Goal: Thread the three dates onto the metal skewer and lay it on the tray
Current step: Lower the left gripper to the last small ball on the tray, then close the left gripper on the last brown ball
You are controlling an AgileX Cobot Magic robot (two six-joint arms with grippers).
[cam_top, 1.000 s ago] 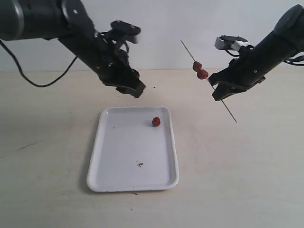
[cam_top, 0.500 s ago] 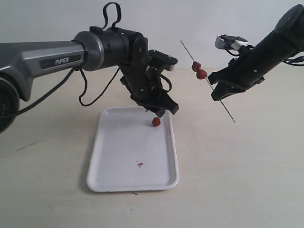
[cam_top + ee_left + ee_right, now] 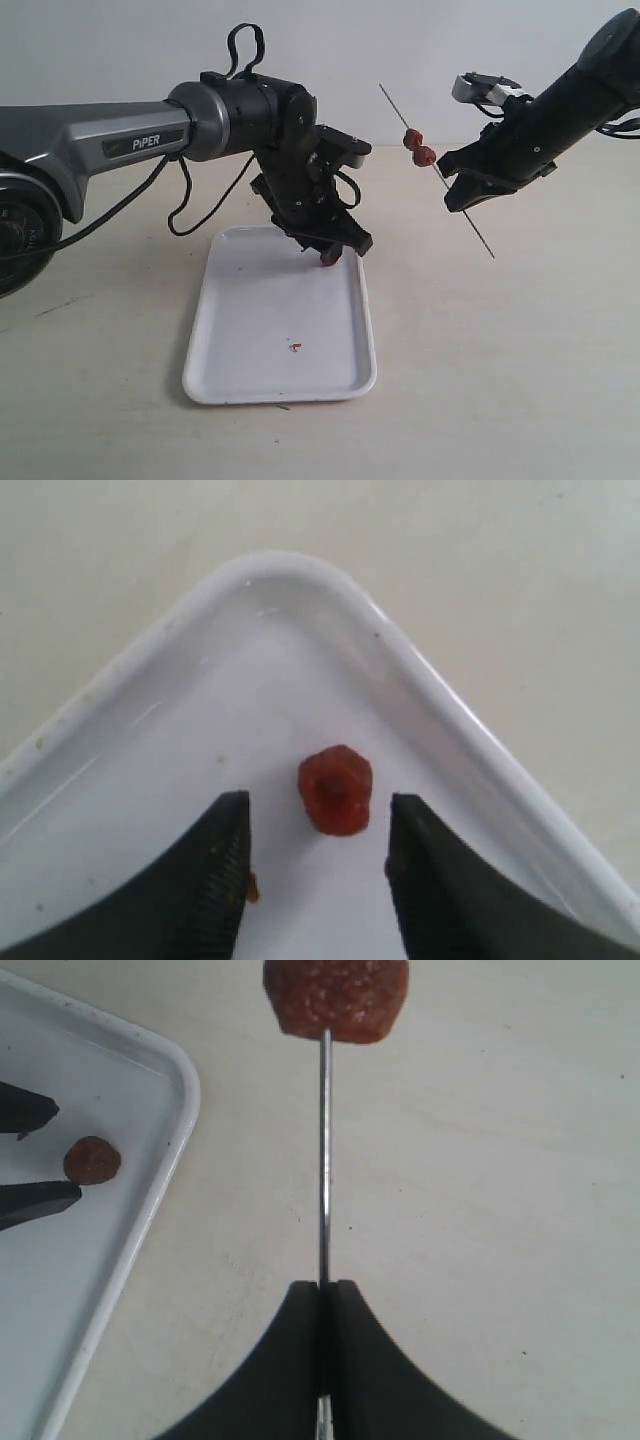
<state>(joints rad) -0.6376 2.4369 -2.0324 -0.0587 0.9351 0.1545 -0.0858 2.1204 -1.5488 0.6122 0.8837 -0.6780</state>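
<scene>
One pale tabletop [image 3: 500, 350] carries the tray [image 3: 240, 330], lying flat where the finished skewer can be set down. Over one corner of it the left hand [image 3: 320, 805] hangs low, fingers spread and grasping nothing, straddling the third date [image 3: 335, 788] so that a squeeze could take it. The right hand [image 3: 322, 1290] is clenched on the metal skewer [image 3: 324, 1160], holding it tilted in the air off the tray, upper end free, seemingly for that last fruit, with two dates [image 3: 420, 148] threaded partway along.

Robotics lab bench: bare beige tabletop [image 3: 520, 380], plain white wall [image 3: 330, 40] at 12 o'clock, PiPER-labelled arm [image 3: 110, 140] with loose cabling [image 3: 171, 216] at 9 o'clock.
</scene>
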